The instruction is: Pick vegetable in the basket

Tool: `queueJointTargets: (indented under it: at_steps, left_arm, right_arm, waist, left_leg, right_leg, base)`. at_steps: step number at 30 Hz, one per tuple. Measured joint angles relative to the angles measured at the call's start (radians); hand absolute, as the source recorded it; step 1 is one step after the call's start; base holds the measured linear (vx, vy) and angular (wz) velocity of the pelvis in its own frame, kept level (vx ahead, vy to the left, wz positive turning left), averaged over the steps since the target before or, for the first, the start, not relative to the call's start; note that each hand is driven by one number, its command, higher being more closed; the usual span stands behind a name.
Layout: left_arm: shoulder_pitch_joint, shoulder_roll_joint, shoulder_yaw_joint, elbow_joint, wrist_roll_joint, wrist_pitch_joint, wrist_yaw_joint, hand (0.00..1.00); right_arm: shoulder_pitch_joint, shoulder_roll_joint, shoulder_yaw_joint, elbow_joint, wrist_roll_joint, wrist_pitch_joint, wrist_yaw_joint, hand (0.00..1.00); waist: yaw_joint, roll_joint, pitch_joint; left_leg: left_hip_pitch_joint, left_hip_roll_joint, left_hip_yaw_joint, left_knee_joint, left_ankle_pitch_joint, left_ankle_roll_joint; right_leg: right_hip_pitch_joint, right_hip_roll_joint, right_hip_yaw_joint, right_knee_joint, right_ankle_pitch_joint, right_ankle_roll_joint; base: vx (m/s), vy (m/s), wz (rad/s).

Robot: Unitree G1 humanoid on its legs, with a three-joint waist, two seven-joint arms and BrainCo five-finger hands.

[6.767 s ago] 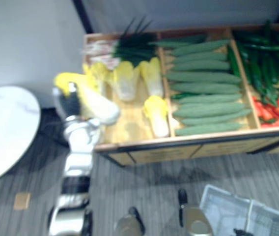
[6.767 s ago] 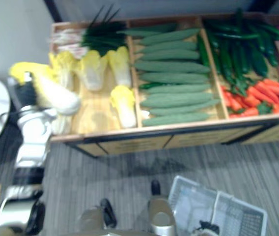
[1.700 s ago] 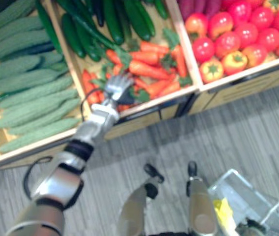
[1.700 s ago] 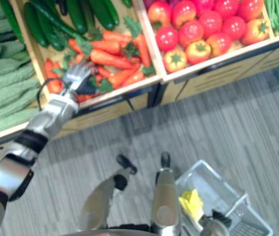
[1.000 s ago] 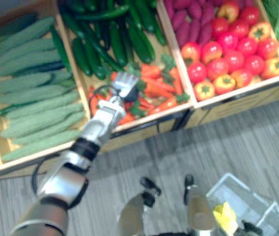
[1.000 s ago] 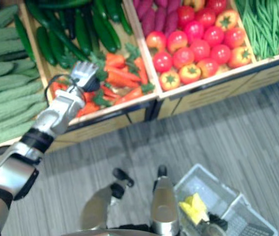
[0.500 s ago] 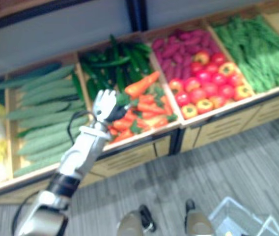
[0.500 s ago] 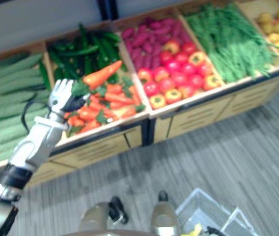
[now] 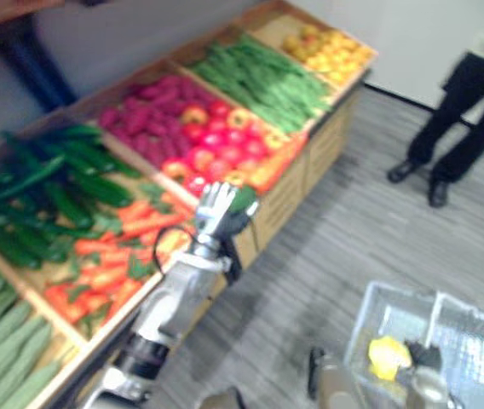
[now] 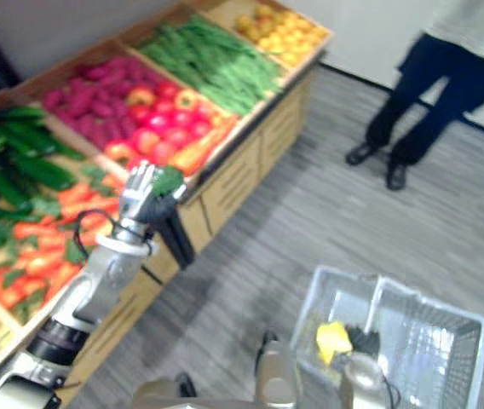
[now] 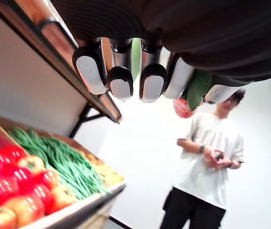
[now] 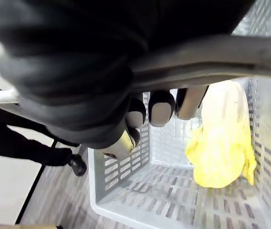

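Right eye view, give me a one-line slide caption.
Left hand grips a carrot by the produce stand; right hand holds a white basket containing a yellow vegetable.

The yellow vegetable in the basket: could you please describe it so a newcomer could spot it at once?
Right of the wooden produce stand, over the grey floor, is a white mesh basket held by the right robot hand. Inside lies the yellow vegetable, leafy, the only coloured thing among bare white mesh.
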Motion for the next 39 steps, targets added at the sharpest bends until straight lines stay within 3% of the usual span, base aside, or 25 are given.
queueJointTargets:
  at_steps: [1,2,3,4,5,6,7,8,9,10,11,13,16,17,19,22,24,30,39]
  left_arm:
    - [0.038,-0.010,0.008,-0.009,-0.025,-0.003,0.000,1.00]
    - [0.065,-0.009,0.022,-0.022,-0.035,-0.018,-0.001,1.00]
    - [0.066,-0.021,0.030,-0.026,-0.037,-0.030,-0.001,1.00]
    - [0.074,-0.041,0.046,-0.025,-0.061,-0.038,-0.001,1.00]
    - [0.086,-0.060,0.049,-0.025,-0.071,-0.038,-0.001,1.00]
    - [0.114,-0.095,0.051,-0.023,-0.074,-0.038,0.001,1.00]
    - [0.144,-0.123,0.048,-0.009,-0.074,-0.038,-0.006,1.00]
    - [0.164,-0.135,0.049,-0.008,-0.076,-0.038,-0.009,1.00]
    - [0.199,-0.151,0.049,-0.008,-0.103,-0.039,-0.009,1.00]
    - [0.225,-0.162,0.043,-0.006,-0.114,-0.041,-0.008,1.00]
    - [0.233,-0.162,0.037,-0.003,-0.114,-0.044,-0.008,1.00]
    - [0.249,-0.164,0.015,0.026,-0.115,-0.062,-0.008,1.00]
    - [0.286,-0.167,-0.004,0.029,-0.114,-0.068,-0.008,1.00]
    - [0.289,-0.167,-0.011,0.032,-0.114,-0.068,-0.008,1.00]
    - [0.288,-0.165,-0.058,0.073,-0.113,-0.071,-0.019,1.00]
    - [0.289,-0.156,-0.113,0.149,-0.113,-0.070,-0.058,1.00]
    - [0.289,-0.156,-0.135,0.181,-0.112,-0.069,-0.082,1.00]
    - [0.269,-0.144,-0.182,0.243,-0.110,-0.067,-0.120,1.00]
    - [0.200,-0.136,-0.303,0.373,-0.090,-0.067,-0.159,1.00]
  right_arm:
    - [-0.036,-0.001,0.039,-0.003,-0.002,0.000,-0.003,1.00]
    - [-0.065,0.006,0.079,-0.006,-0.007,0.000,-0.003,1.00]
    - [-0.074,0.007,0.103,-0.019,-0.009,-0.001,-0.004,1.00]
    - [-0.094,0.007,0.132,-0.022,-0.018,-0.002,-0.002,1.00]
    - [-0.101,0.007,0.141,-0.024,-0.030,-0.002,-0.001,1.00]
    - [-0.121,0.004,0.160,-0.035,-0.046,-0.001,-0.001,1.00]
    - [-0.127,0.001,0.199,-0.049,-0.046,0.006,0.001,1.00]
    - [-0.131,0.000,0.229,-0.051,-0.046,0.013,0.005,1.00]
    - [-0.142,0.001,0.291,-0.052,-0.046,0.025,0.021,1.00]
    - [-0.144,0.001,0.337,-0.063,-0.046,0.031,0.033,1.00]
    - [-0.144,0.001,0.348,-0.073,-0.047,0.031,0.039,1.00]
    - [-0.146,-0.020,0.376,-0.115,-0.058,0.031,0.040,1.00]
    - [-0.163,-0.023,0.371,-0.123,-0.076,0.030,0.036,1.00]
    - [-0.167,-0.024,0.370,-0.124,-0.076,0.030,0.035,1.00]
    - [-0.175,-0.024,0.368,-0.136,-0.076,0.030,0.036,1.00]
    - [-0.174,-0.016,0.373,-0.181,-0.076,0.030,0.039,1.00]
    - [-0.173,-0.015,0.375,-0.205,-0.074,0.030,0.043,1.00]
    - [-0.165,-0.015,0.422,-0.320,0.003,0.026,0.084,1.00]
    - [-0.161,0.002,0.593,-0.327,0.003,-0.002,0.172,1.00]
  waist:
    - [0.002,0.012,-0.006]
    - [0.010,0.029,-0.019]
    - [0.010,0.038,-0.018]
    - [0.019,0.009,-0.025]
    - [0.022,0.010,-0.025]
    - [0.029,0.038,-0.015]
    - [0.025,0.071,-0.013]
    - [0.028,0.085,-0.013]
    - [0.049,0.100,-0.012]
    - [0.061,0.101,-0.012]
    - [0.066,0.100,-0.012]
    - [0.070,0.095,-0.009]
    - [0.073,0.094,-0.009]
    - [0.073,0.096,-0.010]
    - [0.075,0.101,-0.015]
    - [0.075,0.071,-0.021]
    - [0.075,0.072,-0.021]
    - [0.073,0.071,-0.022]
    - [0.076,0.054,-0.036]
  left_leg:
    - [0.030,0.023,0.046,-0.020,0.001,0.002]
    - [0.072,0.061,0.127,-0.060,-0.004,-0.002]
    - [0.080,0.061,0.162,-0.073,-0.018,-0.026]
    - [0.098,0.042,0.218,-0.064,-0.025,-0.035]
    - [0.105,0.039,0.242,-0.054,-0.028,-0.041]
    - [0.111,0.068,0.282,-0.002,-0.048,-0.058]
    - [0.100,0.129,0.303,0.104,-0.052,-0.056]
    - [0.093,0.179,0.310,0.185,-0.048,-0.049]
    - [0.067,0.271,0.277,0.364,-0.024,0.017]
    - [0.022,0.297,0.155,0.490,-0.020,0.057]
    - [-0.012,0.279,0.070,0.514,-0.026,0.044]
    - [-0.095,0.124,-0.209,0.439,-0.070,-0.032]
    - [-0.077,-0.003,-0.356,0.139,-0.071,-0.040]
    - [-0.072,-0.015,-0.370,0.086,-0.055,-0.032]
    - [-0.057,-0.021,-0.372,-0.023,0.050,-0.017]
    - [-0.031,-0.063,-0.368,-0.127,0.104,-0.003]
    - [-0.016,-0.085,-0.365,-0.174,0.127,0.009]
    - [-0.003,-0.114,-0.342,-0.212,0.138,0.024]
    - [0.011,-0.126,-0.315,-0.256,0.152,0.036]
  right_leg:
    - [0.007,0.032,-0.063,-0.025,0.046,-0.047]
    - [0.032,0.079,-0.109,-0.131,0.051,-0.018]
    - [0.032,0.057,-0.173,-0.080,-0.004,-0.048]
    - [0.021,-0.029,-0.235,0.081,-0.153,-0.036]
    - [0.027,-0.055,-0.244,0.108,-0.187,-0.003]
    - [0.032,-0.034,-0.242,0.096,-0.211,0.015]
    - [0.045,0.031,-0.199,0.048,-0.191,-0.004]
    - [0.064,0.072,-0.177,0.014,-0.177,-0.014]
    - [0.105,0.152,-0.118,-0.057,-0.152,-0.028]
    - [0.144,0.208,-0.063,-0.112,-0.136,-0.026]
    - [0.163,0.221,-0.046,-0.136,-0.130,-0.026]
    - [0.206,0.242,0.040,-0.210,-0.092,-0.021]
    - [0.260,0.251,0.107,-0.270,-0.062,-0.013]
    - [0.265,0.255,0.115,-0.275,-0.061,-0.011]
    - [0.283,0.274,0.120,-0.291,-0.060,-0.009]
    - [0.277,0.241,0.120,-0.306,-0.042,0.005]
    - [0.277,0.225,0.122,-0.323,-0.031,0.017]
    - [0.299,0.207,0.143,-0.399,0.014,0.039]
    - [0.309,0.206,0.173,-0.459,0.056,0.043]
  base:
    - [-0.06,-0.065,-2.06]
    - [-0.06,-0.127,-1.79]
    - [0.00,-0.100,-1.55]
    - [0.02,-0.103,-1.04]
    - [0.04,-0.139,-1.27]
    - [0.08,-0.187,-1.14]
    - [0.11,-0.224,-1.14]
    - [0.12,-0.210,-1.38]
    - [0.11,-0.200,-1.81]
    - [0.10,-0.161,-1.82]
    - [0.10,-0.089,-1.52]
    - [0.11,-0.032,-1.13]
    - [0.11,0.037,-0.77]
    - [0.07,0.086,-0.32]
    - [0.06,0.111,-0.11]
    - [0.08,0.121,0.09]
    - [0.07,0.142,0.07]
    - [0.05,0.129,-0.08]
    - [-0.02,0.041,-0.09]
